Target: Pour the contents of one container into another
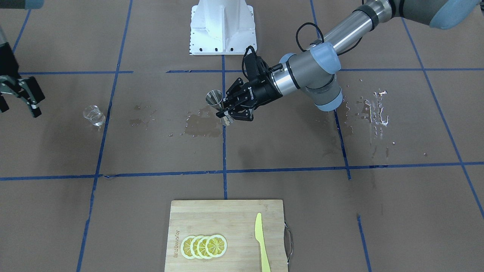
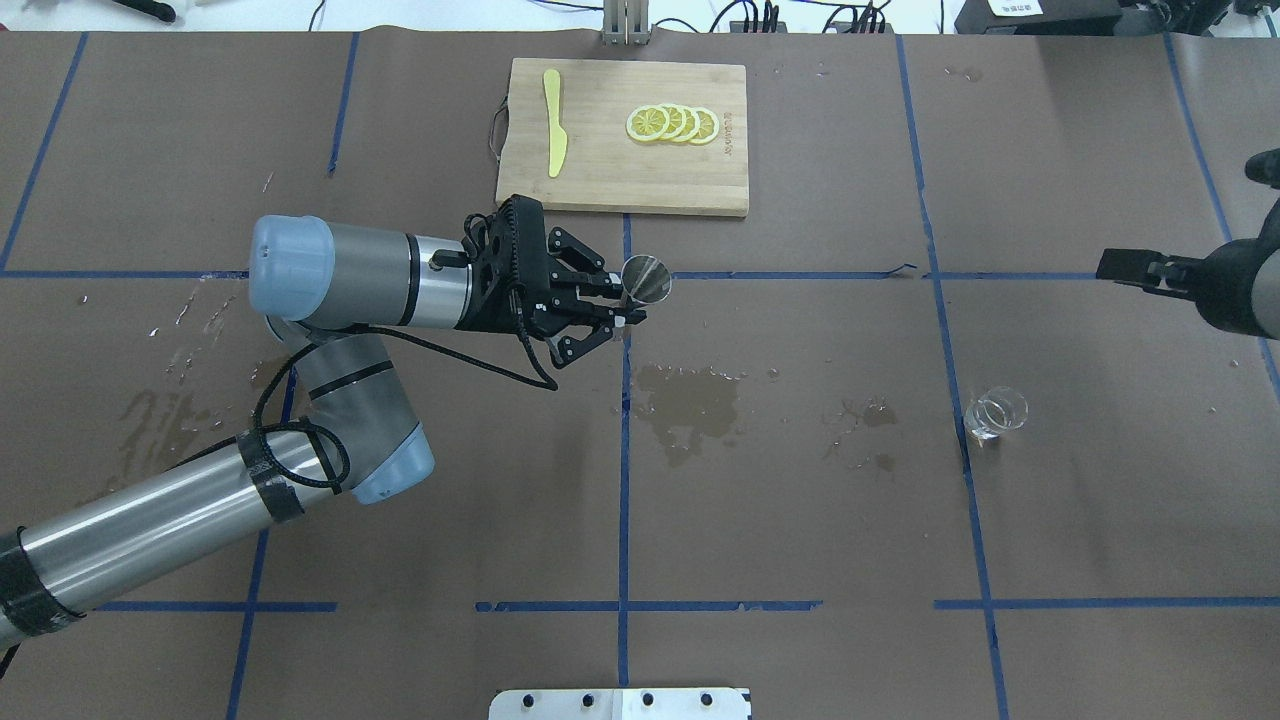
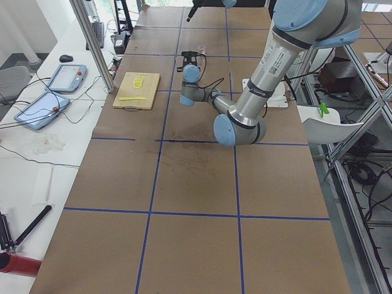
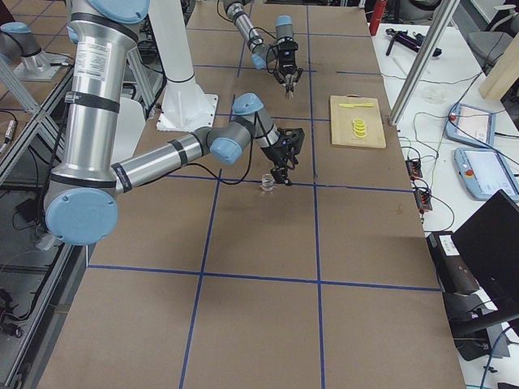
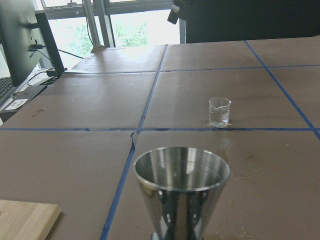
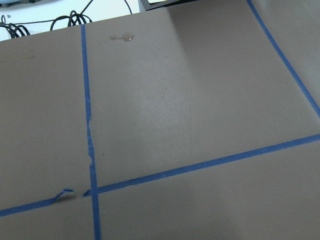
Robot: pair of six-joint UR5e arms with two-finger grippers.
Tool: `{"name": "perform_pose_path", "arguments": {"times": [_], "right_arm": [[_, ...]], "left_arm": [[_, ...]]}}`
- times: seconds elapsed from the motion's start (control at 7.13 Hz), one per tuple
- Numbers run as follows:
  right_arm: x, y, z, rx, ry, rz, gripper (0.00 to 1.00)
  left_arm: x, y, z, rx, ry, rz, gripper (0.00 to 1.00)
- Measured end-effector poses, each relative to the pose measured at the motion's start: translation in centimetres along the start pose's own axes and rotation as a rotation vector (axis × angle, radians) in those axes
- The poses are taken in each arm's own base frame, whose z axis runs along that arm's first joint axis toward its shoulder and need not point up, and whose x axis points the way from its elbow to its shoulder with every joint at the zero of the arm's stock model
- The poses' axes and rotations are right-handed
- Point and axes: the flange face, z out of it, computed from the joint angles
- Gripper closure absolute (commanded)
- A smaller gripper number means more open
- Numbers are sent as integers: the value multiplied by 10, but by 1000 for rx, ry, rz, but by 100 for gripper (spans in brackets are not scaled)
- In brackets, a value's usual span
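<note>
The silvery jigger point(image 1: 214, 99) point(image 2: 646, 278) is held upright, mouth up, above the table's middle, with my left gripper point(image 1: 225, 112) point(image 2: 630, 305) shut on its narrow waist. In the left wrist view its open cone point(image 5: 181, 187) fills the lower middle and looks empty. The small clear glass point(image 1: 93, 115) point(image 2: 995, 412) point(image 5: 219, 112) stands alone on the table toward my right side. My right gripper point(image 1: 19, 106) point(image 2: 1130, 268) hangs open beyond the glass, clear of it and holding nothing. The right wrist view shows mostly brown table and blue tape.
A wooden cutting board point(image 1: 211, 215) point(image 2: 700, 190) carries lemon slices point(image 1: 204, 246) and a yellow knife point(image 1: 261, 241) at the far edge. Wet patches point(image 1: 202, 126) point(image 2: 690, 400) lie between jigger and glass, and more spilled water point(image 1: 378, 109) lies under the left arm. The white base point(image 1: 223, 26) is behind.
</note>
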Motion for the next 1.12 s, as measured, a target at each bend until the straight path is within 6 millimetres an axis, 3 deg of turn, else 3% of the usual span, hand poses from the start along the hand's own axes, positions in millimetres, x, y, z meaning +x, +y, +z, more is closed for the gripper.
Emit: {"name": "perform_pose_path", "arguments": {"times": [0.28,0.56,0.84,1.12], "right_arm": [[-29,71,13,169,21,16,0],[-39,119,26,319,9,22,0],[-37,155,48,444,6,-3,0],[-35,176,57,502,-7,-22,0]], "left_arm": [[-1,0,0,0,-7,-1,100],[-1,0,0,1,-14,-2,100],[0,1,1,2,-13,-2,100],[1,1,1,2,-12,-3,100]]}}
